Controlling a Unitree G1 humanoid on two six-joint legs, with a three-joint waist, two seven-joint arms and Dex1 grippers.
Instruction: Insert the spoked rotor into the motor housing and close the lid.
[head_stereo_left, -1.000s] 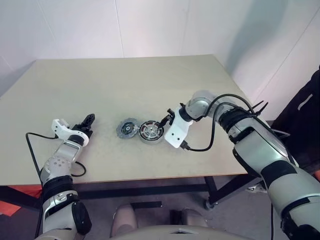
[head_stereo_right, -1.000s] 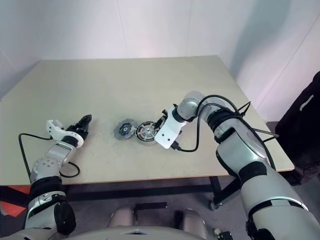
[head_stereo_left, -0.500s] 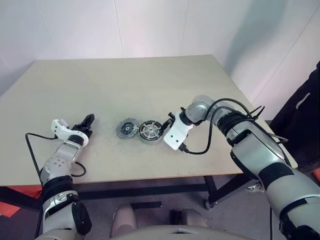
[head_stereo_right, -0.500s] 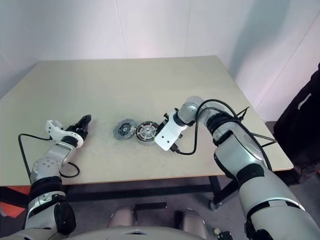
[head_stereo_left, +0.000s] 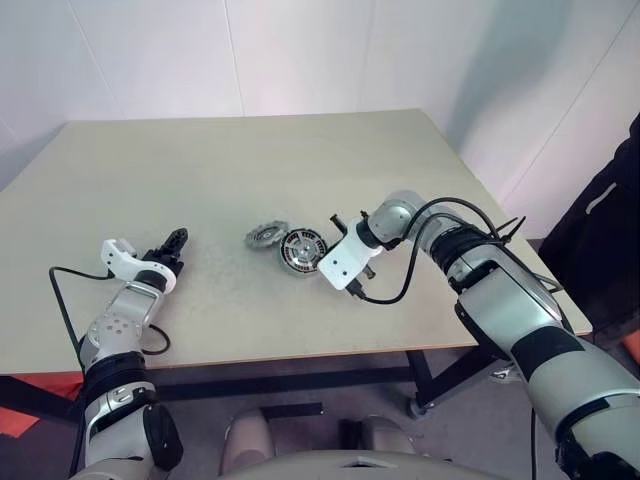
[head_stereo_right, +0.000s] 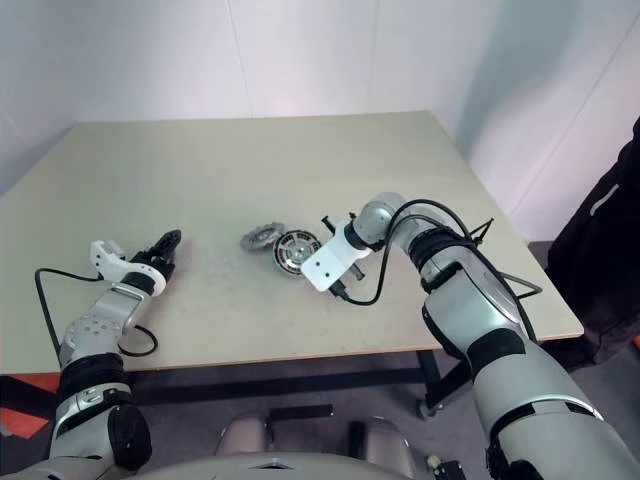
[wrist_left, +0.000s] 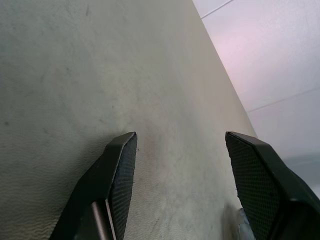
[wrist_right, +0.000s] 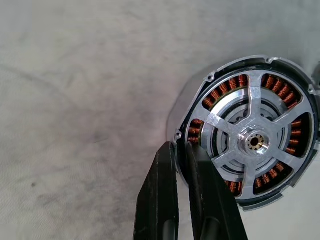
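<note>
**Rotor seated, lid not on yet**

Step 1 looks done. In the right wrist view the rotor sits inside the housing: silver spokes and hub are centred in the ring, copper coils showing through the gaps. Whether it's pressed fully home I can't tell.

Right gripper: jaws clenched down to a thin slit, right at the housing rim nearest them. It looks like a pinch on that rim edge, w/ rotor and hub just beyond the tips.

Lid is off. It lies on the table on the far side of the housing from the right jaws, just beside it, and looks a bit tilted. Can't tell if it touches the ring.

Left gripper: jaws released, wide apart, nothing between them, just bare table. Housing, rotor and lid are all well apart from it, off toward the right arm.

Left to do, as I judge it: pick up the lid, centre it over the housing and set it down. Roughly halfway through.
</note>
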